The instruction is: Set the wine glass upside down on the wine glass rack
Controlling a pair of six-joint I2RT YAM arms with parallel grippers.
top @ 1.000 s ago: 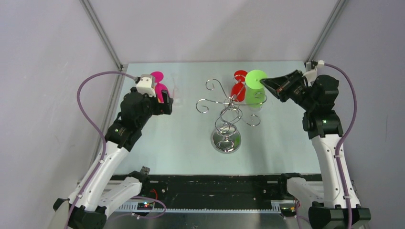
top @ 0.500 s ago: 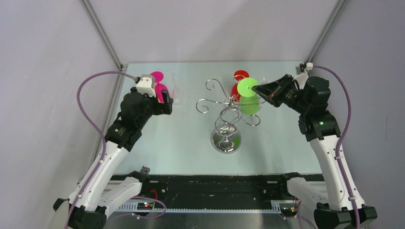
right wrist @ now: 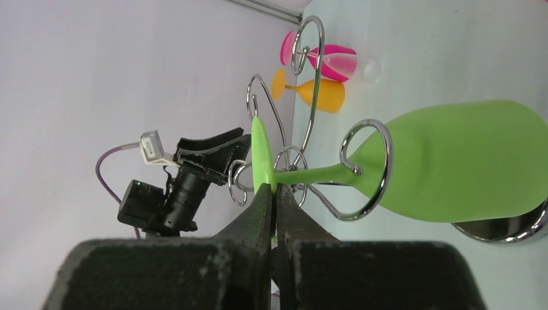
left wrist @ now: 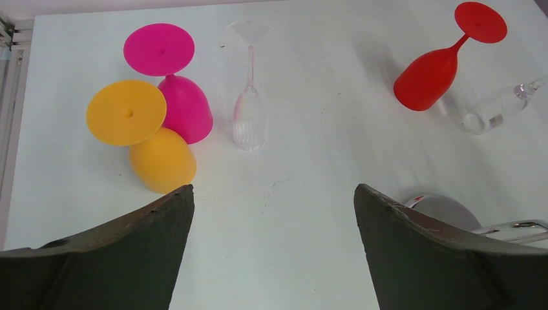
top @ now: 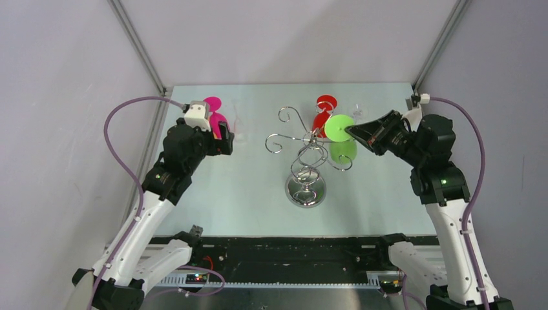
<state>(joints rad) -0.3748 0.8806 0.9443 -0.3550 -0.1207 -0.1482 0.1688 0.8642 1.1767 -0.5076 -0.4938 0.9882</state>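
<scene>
Pale table (top: 245, 194), chrome wine glass rack (top: 305, 191) at its centre.
Right gripper (right wrist: 273, 194) is pinched tight on the foot rim of the green wine glass (right wrist: 465, 161), whose stem is not yet in a curled rack arm just ahead; left gripper (left wrist: 273, 188) gapes wide, empty.

The left arm rises from its base and bends forward at the elbow. Its gripper (left wrist: 271, 194) tilts downward with fingers spread wide and nothing between them. The right arm stands tall, wrist turned inward toward the left arm. Its gripper (right wrist: 272, 194) lies nearly level, fingers pinched tight on the foot of the wine glass (right wrist: 465, 161).
</scene>
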